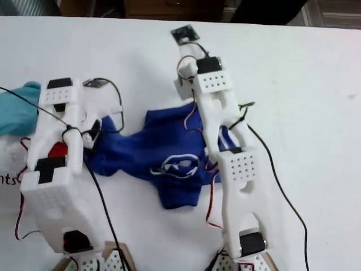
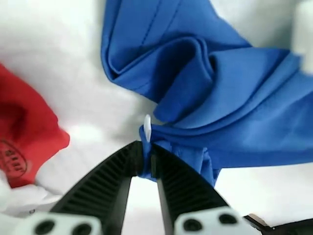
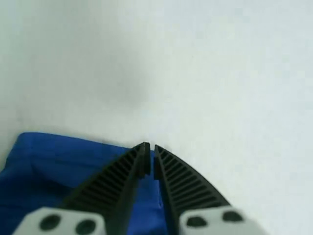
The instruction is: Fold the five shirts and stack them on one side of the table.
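A blue shirt (image 1: 163, 152) with a white print lies crumpled in the middle of the white table (image 1: 304, 73). My left gripper (image 2: 147, 157) is shut on a bunched fold of the blue shirt (image 2: 220, 103), at the shirt's left end under the left arm (image 1: 56, 164). At the shirt's far edge my right gripper (image 3: 149, 152) is shut on the hem of the blue shirt (image 3: 49, 171); the right arm (image 1: 225, 130) stretches over the garment. A red shirt (image 2: 24, 142) lies beside the left gripper, partly hidden under the left arm.
A teal shirt (image 1: 20, 107) lies at the table's left edge. White cloth (image 2: 19, 205) sits next to the red shirt. Black and red cables (image 1: 107, 209) trail from both arms over the table. Bare table stretches to the right and far side.
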`<move>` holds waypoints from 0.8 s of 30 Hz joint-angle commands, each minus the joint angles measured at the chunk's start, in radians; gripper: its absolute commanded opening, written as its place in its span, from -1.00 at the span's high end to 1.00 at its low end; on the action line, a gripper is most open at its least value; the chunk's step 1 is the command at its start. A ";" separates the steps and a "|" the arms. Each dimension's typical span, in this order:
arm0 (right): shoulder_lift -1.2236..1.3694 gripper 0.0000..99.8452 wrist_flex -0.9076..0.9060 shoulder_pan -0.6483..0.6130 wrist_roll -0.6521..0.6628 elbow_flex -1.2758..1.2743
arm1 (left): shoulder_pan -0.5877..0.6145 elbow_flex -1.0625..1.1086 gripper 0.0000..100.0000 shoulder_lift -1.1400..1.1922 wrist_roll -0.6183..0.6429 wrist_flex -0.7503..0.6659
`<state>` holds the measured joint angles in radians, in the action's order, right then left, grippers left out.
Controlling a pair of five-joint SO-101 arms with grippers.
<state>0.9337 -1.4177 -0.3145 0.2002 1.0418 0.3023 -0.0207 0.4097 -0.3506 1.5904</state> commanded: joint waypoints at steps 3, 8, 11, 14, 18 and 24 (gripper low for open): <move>-0.008 0.96 -0.010 0.004 0.005 0.051 | 0.008 -0.035 0.95 -0.003 0.008 0.011; 0.051 0.76 -0.022 -0.025 0.005 0.005 | 0.006 -0.035 0.95 -0.002 0.008 0.009; 0.099 0.60 -0.041 -0.031 0.005 0.012 | 0.006 -0.035 0.95 -0.002 0.008 0.011; 0.131 0.64 -0.050 -0.027 0.006 0.012 | 0.008 -0.033 0.95 -0.002 0.006 0.011; 0.133 0.70 -0.130 -0.031 0.046 0.012 | 0.008 -0.031 0.95 -0.002 0.006 0.011; 0.102 0.71 -0.226 -0.058 0.140 0.055 | 0.008 -0.035 0.95 -0.002 0.008 0.008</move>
<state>1.0764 -1.6019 -0.3498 0.3138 1.0602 0.3023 -0.0207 0.4173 -0.3506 1.5904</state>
